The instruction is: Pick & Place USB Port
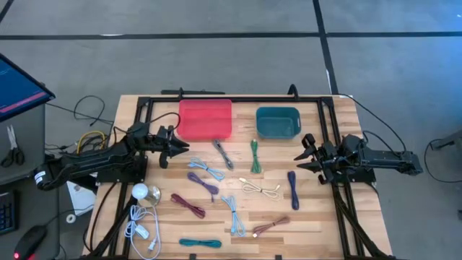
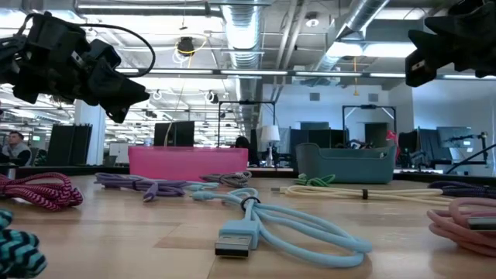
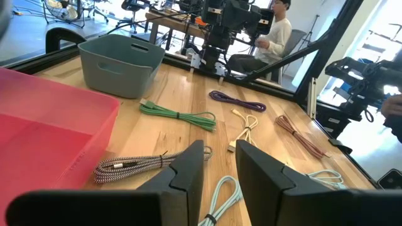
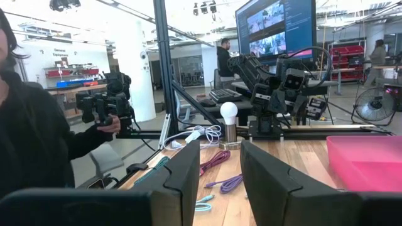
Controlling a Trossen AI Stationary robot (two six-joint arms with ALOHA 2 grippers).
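1. USB cables lie loose across the wooden table (image 1: 339, 130), none held. Centre of the high view: grey braided cable (image 1: 222, 154), green cable (image 1: 255, 157), cream cable (image 1: 261, 189), dark blue cable (image 1: 293, 188).
2. Left of centre: light blue cable (image 1: 206, 170), purple cable (image 1: 203, 183), maroon cable (image 1: 188, 205). Lower part of frame: light blue cable (image 1: 233, 214), pink cable (image 1: 271, 227), teal cable (image 1: 200, 243). A white cable (image 1: 140, 230) sits at lower left.
3. Pink tray (image 1: 206, 119) and teal bin (image 1: 278, 121) stand side by side at the upper centre, apart from each other; neither shows a cable inside.
4. Left gripper (image 1: 176, 149) sits mid-left, just below the pink tray's left corner, off the table surface in the low view. Fingers parted, nothing between them; in the left wrist view the grey braided cable shows beyond the fingers (image 3: 188, 172).
5. Right gripper (image 1: 304, 153) sits mid-right, below the teal bin's right end, well apart from the dark blue cable. Fingers (image 4: 185, 172) parted, empty.
6. A white bulb lamp (image 1: 140, 192) stands at the left edge, below the left arm.
7. A person in dark clothing fills the left edge of the right wrist view.
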